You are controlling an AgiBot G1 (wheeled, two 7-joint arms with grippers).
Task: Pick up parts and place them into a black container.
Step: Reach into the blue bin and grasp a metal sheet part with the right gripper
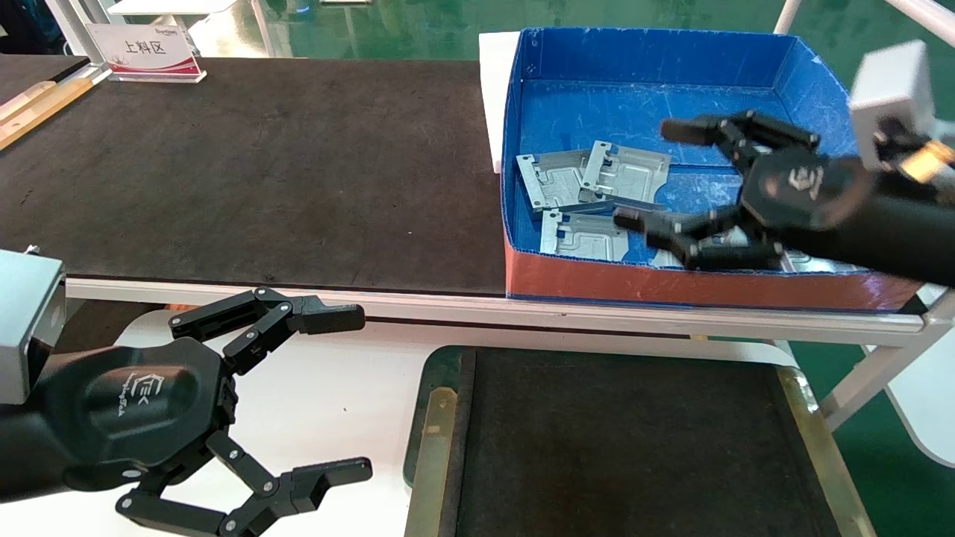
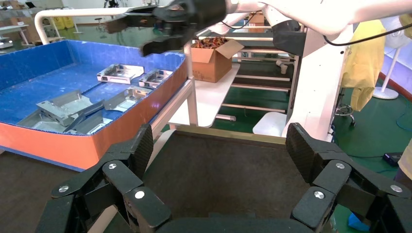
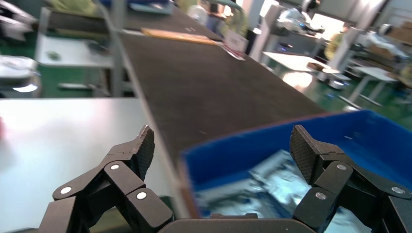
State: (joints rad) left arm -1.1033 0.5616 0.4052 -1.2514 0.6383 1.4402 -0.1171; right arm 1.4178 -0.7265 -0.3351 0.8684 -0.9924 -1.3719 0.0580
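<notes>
Two end effectors, both spread wide and holding nothing, frame your scene. Your right end effector (image 1: pixel 649 175) hangs over the blue box (image 1: pixel 642 52), above its red front wall, with fingertips (image 1: pixel 679 130) poised over the silver parts (image 1: pixel 593 183) scattered across the box floor. You see those parts lying loose and partly overlapping, some toward the box's left side and others beneath the right arm; the left wrist view shows them as stamped plates (image 2: pixel 68 109) with bent tabs. Your left end effector (image 1: pixel 339 395) is parked low at your left, off the worktop (image 1: pixel 261 171), released. You find the black container (image 1: pixel 440 432) directly in front of you, below the worktop's edge, its dark floor bare between the brass-coloured rails.
</notes>
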